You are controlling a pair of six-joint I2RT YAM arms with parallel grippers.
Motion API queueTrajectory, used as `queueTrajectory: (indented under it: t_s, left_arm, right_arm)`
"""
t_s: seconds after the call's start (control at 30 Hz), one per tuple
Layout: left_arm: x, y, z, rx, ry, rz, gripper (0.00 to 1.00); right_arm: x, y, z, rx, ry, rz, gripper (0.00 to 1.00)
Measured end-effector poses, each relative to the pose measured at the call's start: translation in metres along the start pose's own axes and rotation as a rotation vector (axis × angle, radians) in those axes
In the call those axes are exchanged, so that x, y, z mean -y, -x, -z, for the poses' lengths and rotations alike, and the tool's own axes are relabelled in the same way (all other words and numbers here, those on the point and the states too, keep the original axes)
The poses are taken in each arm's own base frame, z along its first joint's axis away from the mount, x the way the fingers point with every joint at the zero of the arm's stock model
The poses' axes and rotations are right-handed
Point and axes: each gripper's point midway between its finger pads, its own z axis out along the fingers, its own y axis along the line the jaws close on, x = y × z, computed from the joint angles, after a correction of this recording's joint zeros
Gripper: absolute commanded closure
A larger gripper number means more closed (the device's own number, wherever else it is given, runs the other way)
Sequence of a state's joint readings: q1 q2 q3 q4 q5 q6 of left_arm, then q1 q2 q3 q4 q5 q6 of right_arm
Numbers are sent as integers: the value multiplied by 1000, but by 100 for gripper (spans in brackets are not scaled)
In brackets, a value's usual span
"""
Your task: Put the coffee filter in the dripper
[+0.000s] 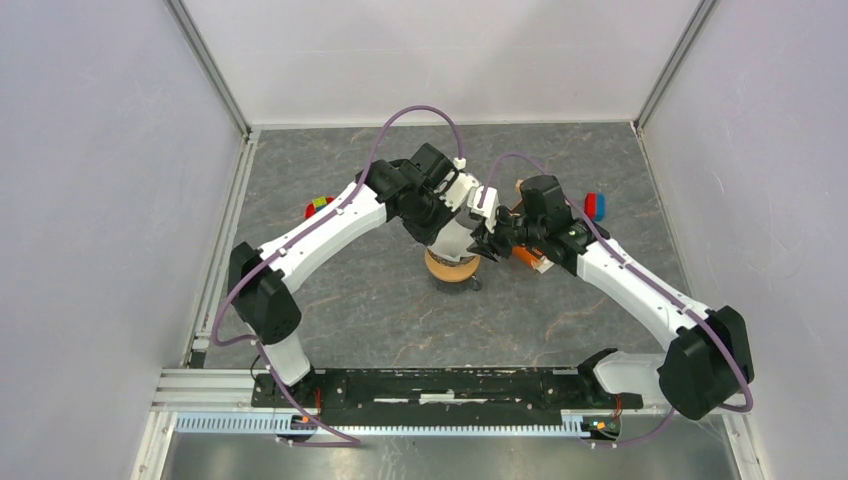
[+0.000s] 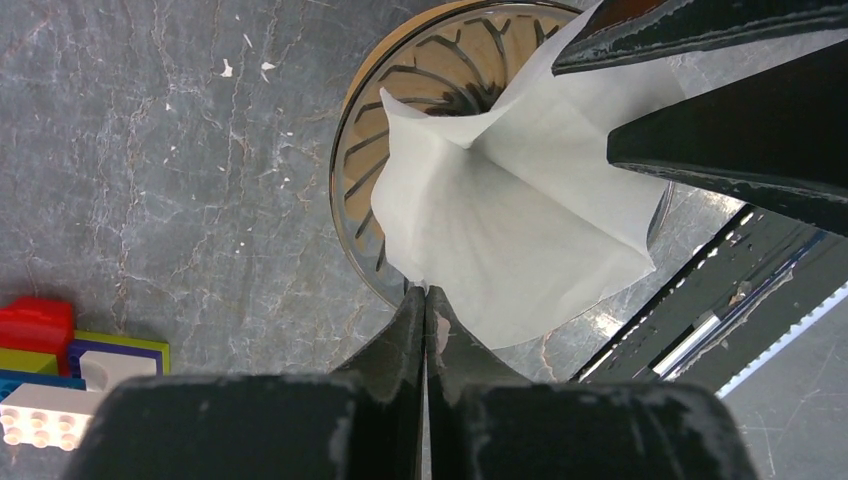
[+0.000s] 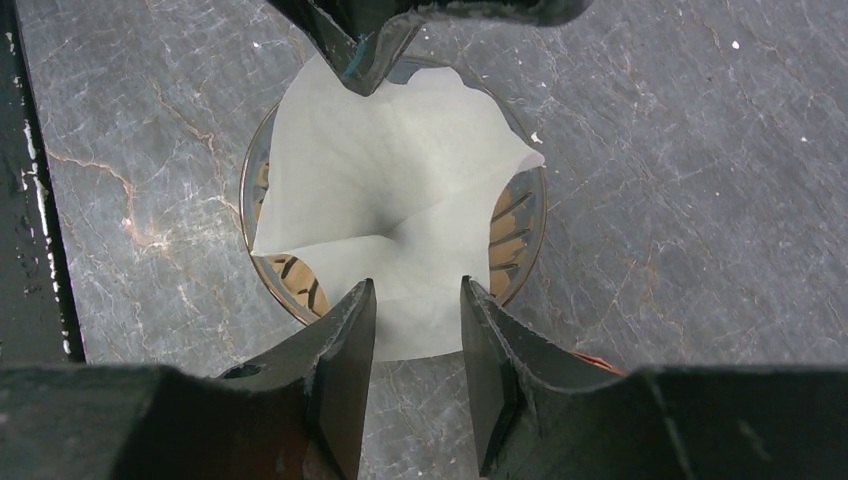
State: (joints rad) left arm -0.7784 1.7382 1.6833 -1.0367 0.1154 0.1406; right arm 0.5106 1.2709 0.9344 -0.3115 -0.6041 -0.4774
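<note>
The white paper coffee filter (image 2: pixel 520 220) stands spread open in the dripper (image 2: pixel 365 150), a ribbed see-through funnel with tan showing through its walls. My left gripper (image 2: pixel 427 300) is shut on the filter's rim and pinches the paper at its tips. From the right wrist, the filter (image 3: pixel 390 190) covers most of the dripper (image 3: pixel 515 225). My right gripper (image 3: pixel 418 295) is open at the filter's near edge, with paper showing in the gap between its fingers. In the top view both grippers meet over the filter (image 1: pixel 455 240), the left (image 1: pixel 470 205) and the right (image 1: pixel 490 243).
Coloured toy bricks (image 2: pixel 50 375) lie left of the dripper, also in the top view (image 1: pixel 318 207). A red and blue block (image 1: pixel 595 206) sits at the right. An orange box (image 1: pixel 525 255) lies partly under the right arm. White walls enclose the grey table.
</note>
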Motion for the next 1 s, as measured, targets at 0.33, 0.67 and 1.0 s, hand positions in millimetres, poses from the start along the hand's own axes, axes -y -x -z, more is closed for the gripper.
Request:
queueTrajectory:
  t_s: [0.33,0.67,1.0]
  left_arm:
    - [-2,3,1,8,9,0,70]
    - [-4,18,12,57,19,-5,57]
    - [-5,23,17,73,26,-7,51]
  right_arm:
    - [6,17,7,11,-10,17,51]
    - [7,25,11,24,-18,28,50]
    - [8,30,13,34,-17,31,48]
